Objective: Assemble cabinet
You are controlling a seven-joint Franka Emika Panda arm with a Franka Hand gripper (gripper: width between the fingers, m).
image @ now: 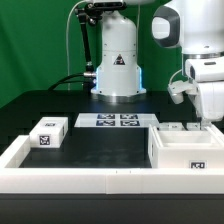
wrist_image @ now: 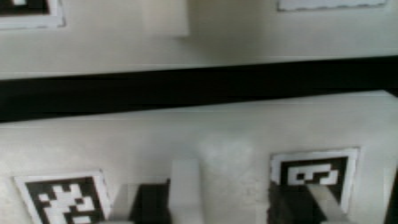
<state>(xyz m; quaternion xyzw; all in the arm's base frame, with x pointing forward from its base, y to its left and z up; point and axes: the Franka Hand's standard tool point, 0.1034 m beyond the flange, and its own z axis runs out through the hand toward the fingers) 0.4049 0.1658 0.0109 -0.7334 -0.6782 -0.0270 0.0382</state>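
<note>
The cabinet's white boxy body (image: 188, 152) lies open side up at the exterior view's right front. Behind it lie small white tagged panels (image: 172, 128). My gripper (image: 207, 121) has come down on the panel nearest the exterior view's right edge. In the wrist view my gripper (wrist_image: 210, 205) has its dark fingers (wrist_image: 151, 203) on both sides of a raised white panel handle (wrist_image: 214, 175), closing on it. Square tags (wrist_image: 313, 170) sit on the white faces on either side. Another tagged white piece (image: 48, 133) lies at the exterior view's left.
The marker board (image: 118, 121) lies flat at the table's back middle, in front of the robot base (image: 118, 62). A low white rim (image: 100, 178) frames the black table. A black strip of table (wrist_image: 196, 85) shows beyond the panel.
</note>
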